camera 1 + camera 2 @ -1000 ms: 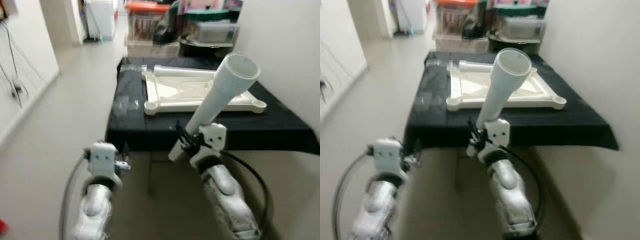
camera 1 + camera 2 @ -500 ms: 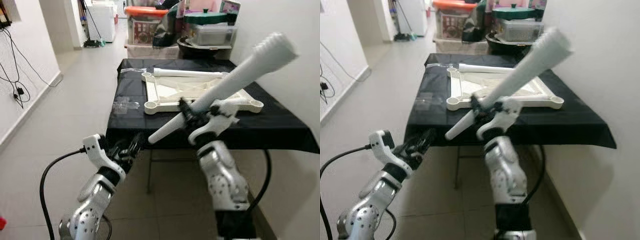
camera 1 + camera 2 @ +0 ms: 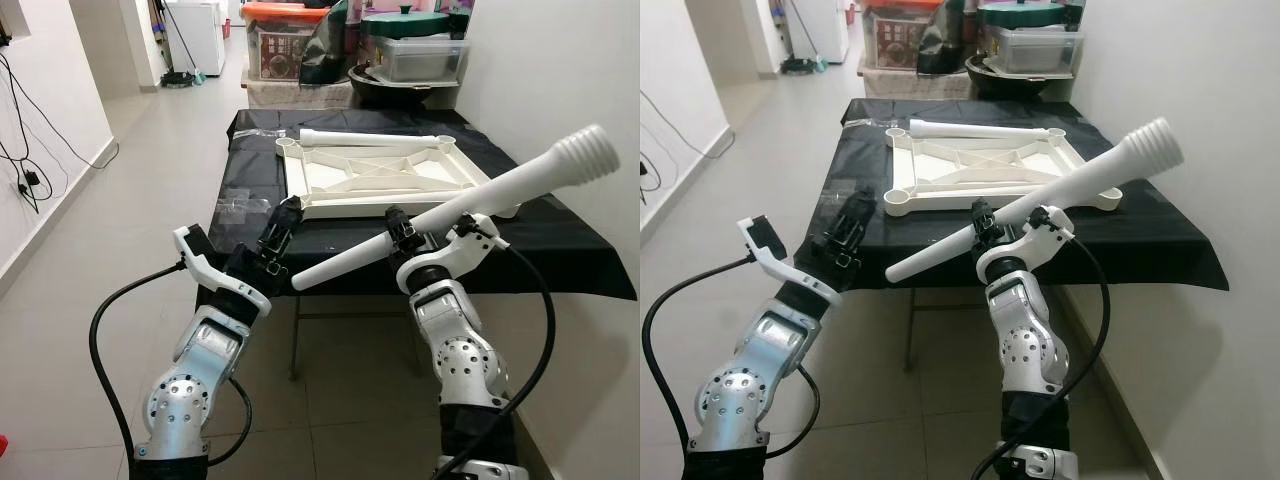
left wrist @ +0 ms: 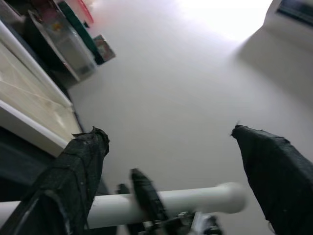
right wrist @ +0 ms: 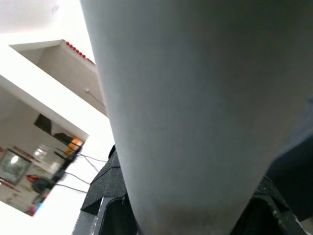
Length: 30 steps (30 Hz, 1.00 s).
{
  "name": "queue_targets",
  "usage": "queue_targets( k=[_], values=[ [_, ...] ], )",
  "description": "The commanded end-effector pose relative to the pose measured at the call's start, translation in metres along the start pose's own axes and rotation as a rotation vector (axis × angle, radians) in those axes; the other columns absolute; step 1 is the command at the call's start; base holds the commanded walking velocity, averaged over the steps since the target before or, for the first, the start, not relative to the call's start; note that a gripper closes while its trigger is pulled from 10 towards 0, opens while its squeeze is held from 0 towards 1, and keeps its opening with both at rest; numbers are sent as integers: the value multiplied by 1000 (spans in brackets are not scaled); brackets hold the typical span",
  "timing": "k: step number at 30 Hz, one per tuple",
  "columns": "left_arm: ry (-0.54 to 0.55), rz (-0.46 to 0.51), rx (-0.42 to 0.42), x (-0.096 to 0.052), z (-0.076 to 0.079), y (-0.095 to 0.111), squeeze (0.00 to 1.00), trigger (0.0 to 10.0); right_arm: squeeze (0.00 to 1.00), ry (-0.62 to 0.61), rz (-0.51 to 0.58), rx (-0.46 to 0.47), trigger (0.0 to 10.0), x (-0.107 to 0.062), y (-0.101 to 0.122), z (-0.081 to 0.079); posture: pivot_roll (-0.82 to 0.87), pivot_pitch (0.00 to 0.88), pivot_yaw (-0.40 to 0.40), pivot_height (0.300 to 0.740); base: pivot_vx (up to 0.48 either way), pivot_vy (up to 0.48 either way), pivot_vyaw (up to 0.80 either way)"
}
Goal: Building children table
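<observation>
A long white table leg [image 3: 470, 205] with a ribbed end slants low over the table's front edge, and my right gripper [image 3: 398, 232] is shut on it near its plain lower end. The right wrist view looks along the leg [image 5: 195, 122], black fingers [image 5: 105, 196] at its sides. My left gripper [image 3: 278, 228] is open just left of the leg's lower end, its fingers [image 4: 78, 171] spread wide with the leg [image 4: 195, 199] beyond them. The white tabletop frame [image 3: 380, 175] lies upside down on the black-clothed table [image 3: 560, 240]. A second leg [image 3: 370, 138] lies along its far side.
A clear plastic bag [image 3: 240, 205] lies on the cloth's left part. Storage boxes and bins [image 3: 400, 50] stand behind the table. A white wall [image 3: 560, 70] runs close on the right. Open tiled floor [image 3: 140, 180] stretches to the left, with cables [image 3: 25, 170] on the left wall.
The right arm has swung the leg from steeply upright down to a low slant. My left arm has risen, bringing its open gripper up beside the leg's lower end. The camera shifted too.
</observation>
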<state>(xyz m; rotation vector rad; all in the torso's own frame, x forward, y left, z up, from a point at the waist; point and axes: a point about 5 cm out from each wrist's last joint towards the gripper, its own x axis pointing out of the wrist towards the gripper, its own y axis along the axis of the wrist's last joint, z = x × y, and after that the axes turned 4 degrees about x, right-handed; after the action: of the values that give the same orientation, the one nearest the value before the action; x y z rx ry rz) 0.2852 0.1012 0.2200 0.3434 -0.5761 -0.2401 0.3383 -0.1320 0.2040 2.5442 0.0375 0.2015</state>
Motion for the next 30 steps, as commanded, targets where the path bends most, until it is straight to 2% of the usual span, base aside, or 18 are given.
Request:
queue_targets(
  k=[1,3,5,6,7,8,12,13,15,16,18,20,21,22,25,27,29,30],
  values=[
    [38,117,-195,-6,-4,-10,1000,10000,0,54,-37,173,10000,4,-25,-29,68,0,-44,740,0,0,0],
    [80,129,-223,-11,-10,-8,1000,10000,0,35,-34,234,10000,6,-22,-26,67,0,-44,740,0,0,0],
    [80,129,-223,-11,-10,-8,1000,10000,0,35,-34,234,10000,6,-22,-26,67,0,-44,740,0,0,0],
    [113,143,-237,-14,-14,-7,686,10000,0,21,-25,271,10000,7,-19,-25,67,0,-43,740,0,0,0],
    [113,143,-237,-14,-14,-7,686,10000,0,21,-25,271,10000,7,-19,-25,67,0,-43,740,0,0,0],
    [164,167,-259,-21,-22,-5,0,10000,0,3,-8,316,10000,8,-15,-22,68,0,-43,740,0,0,0],
    [275,210,-253,-44,-41,4,0,10000,0,-16,14,371,10000,11,-6,-18,67,0,-40,740,0,0,0],
    [275,210,-253,-44,-41,4,0,10000,0,-16,14,371,10000,11,-6,-18,67,0,-40,740,0,0,0],
    [333,238,-244,-60,-52,13,0,10000,0,-18,11,376,10000,11,-3,-16,73,0,-48,740,0,0,0],
    [333,238,-244,-60,-52,13,0,10000,0,-18,11,376,10000,11,-3,-16,73,0,-48,740,0,0,0],
    [389,247,-198,-76,-62,22,0,10000,0,-36,2,391,10000,10,-1,-11,74,0,-52,740,0,0,0],
    [389,247,-198,-76,-62,22,0,10000,0,-36,2,391,10000,10,-1,-11,74,0,-52,740,0,0,0],
    [427,238,-162,-82,-66,25,0,10000,0,-47,-9,397,10000,9,-2,-8,78,0,-60,740,0,0,0],
    [519,230,-116,-88,-76,26,0,10000,0,-58,-19,401,10000,9,-2,-5,81,0,-68,740,0,0,0],
    [519,230,-116,-88,-76,26,0,10000,0,-58,-19,401,10000,9,-2,-5,81,0,-68,740,0,0,0],
    [570,217,-96,-91,-84,26,0,10000,0,-72,-32,405,10000,8,-3,-2,88,0,-71,740,0,0,0],
    [618,144,-10,-78,-91,25,0,10000,0,-101,-59,391,10000,7,-4,7,84,0,-69,740,0,0,0],
    [618,144,-10,-78,-91,25,0,10000,0,-101,-59,391,10000,7,-4,7,84,0,-69,740,0,0,0]
  ],
)
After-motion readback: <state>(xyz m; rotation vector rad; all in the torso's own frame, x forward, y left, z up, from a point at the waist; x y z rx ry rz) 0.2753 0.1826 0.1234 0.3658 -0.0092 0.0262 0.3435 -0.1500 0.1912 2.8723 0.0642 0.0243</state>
